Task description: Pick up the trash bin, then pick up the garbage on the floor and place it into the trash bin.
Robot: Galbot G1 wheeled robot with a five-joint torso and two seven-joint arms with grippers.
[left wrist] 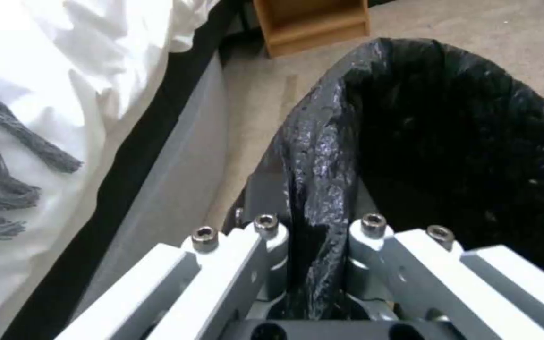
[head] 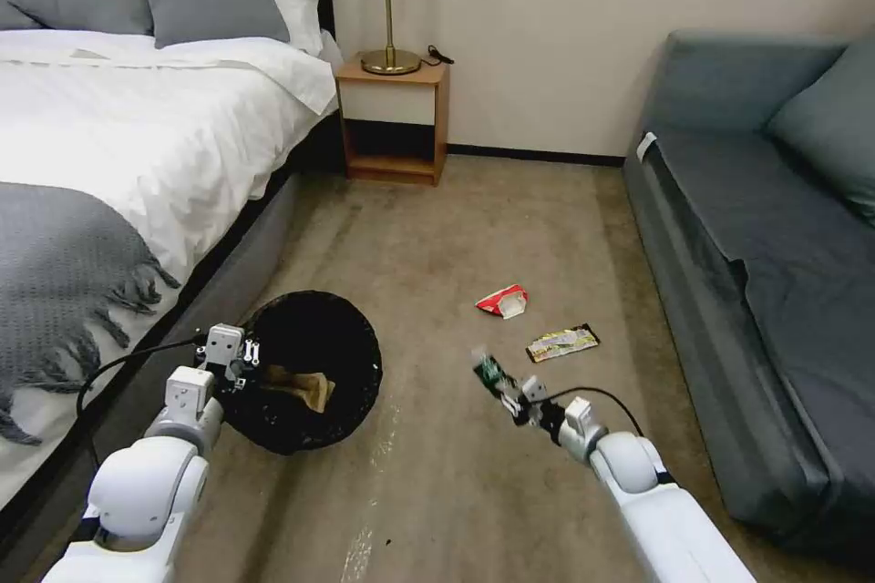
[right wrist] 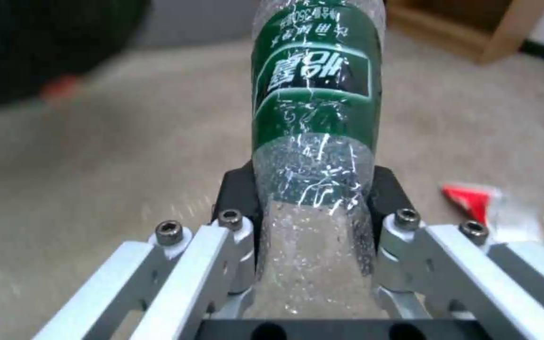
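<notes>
A: What is seen on the left?

B: The trash bin [head: 310,373] is held tilted beside the bed [head: 109,155], its black-bagged rim clamped between the jaws of the left gripper [head: 239,363]. A crumpled brown paper bag [head: 301,387] is seen lying inside.

A: And to the right?

B: The small clear bottle [head: 492,373] with a green label is gripped by the closed jaws of the right gripper [head: 512,396], seemingly off the carpet, though that is hard to judge. Farther on, the red-and-white packet [head: 503,301] and the gold-and-black wrapper [head: 562,342] are left on the floor [head: 456,228], near the sofa [head: 775,246].
</notes>
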